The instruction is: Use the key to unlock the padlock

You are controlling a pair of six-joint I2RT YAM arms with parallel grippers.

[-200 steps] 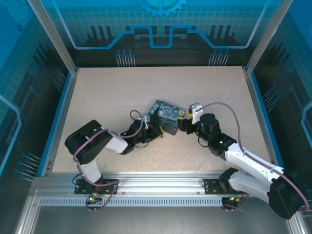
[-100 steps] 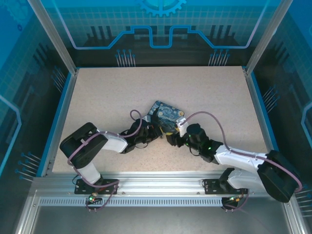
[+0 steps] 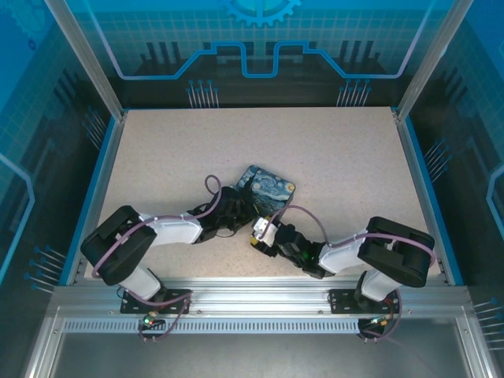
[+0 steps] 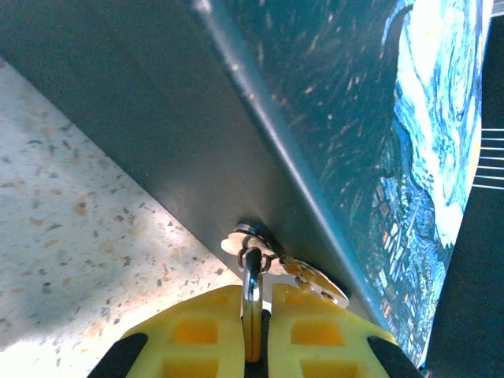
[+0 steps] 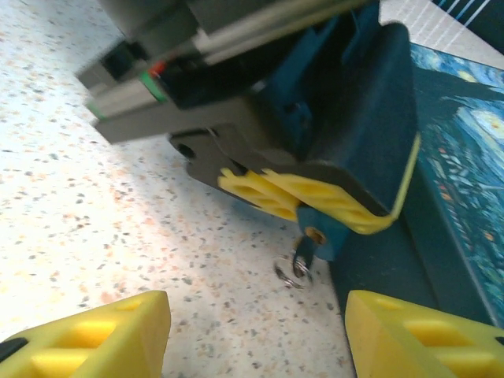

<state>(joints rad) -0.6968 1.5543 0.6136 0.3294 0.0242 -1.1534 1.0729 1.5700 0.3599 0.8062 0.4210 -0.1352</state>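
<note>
Padlock (image 5: 319, 242): bluish body pokes out under the left fingers (image 4: 197, 331), hard against the tin's (image 4: 354, 118) near wall, low over the bench (image 3: 197, 150).
Left fingers: clamped tight on the padlock's thin silvery metal. I judge this steadies it and presents its lower end to the other arm.
Key: I cannot pick it out. A small ring (image 5: 292, 272) sits just below the padlock and may carry it.
Right fingers (image 5: 94, 335): wide apart, empty, low over the bench facing the padlock, placed, I'd say, to collect the key.
Tin: flat on the bench, serving as backstop.
</note>
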